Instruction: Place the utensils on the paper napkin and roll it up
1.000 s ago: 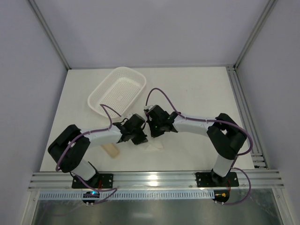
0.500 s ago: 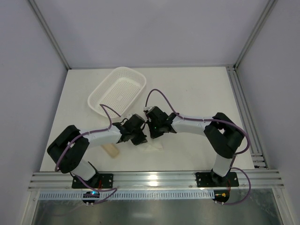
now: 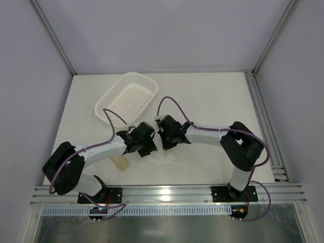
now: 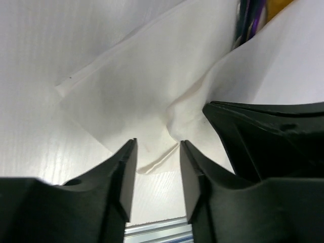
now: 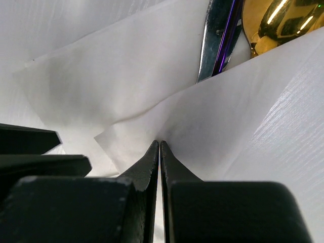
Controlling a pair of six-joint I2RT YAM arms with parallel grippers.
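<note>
The left arm's elbow [image 3: 61, 169] had swung outward since before, the left gripper [image 4: 157, 144] slightly open over the paper napkin [image 4: 136, 91]. The right gripper [image 5: 159, 143] was pinched shut on its fold, the utensils [image 5: 220, 40] tucked beneath.

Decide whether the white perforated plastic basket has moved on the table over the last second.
No. The white perforated plastic basket keeps the same place and angle beside the table's back edge.

Top cam: we look down on whole desk [image 3: 212, 101]; both wrist cams v. close, sharing the napkin [image 4: 131, 91].
</note>
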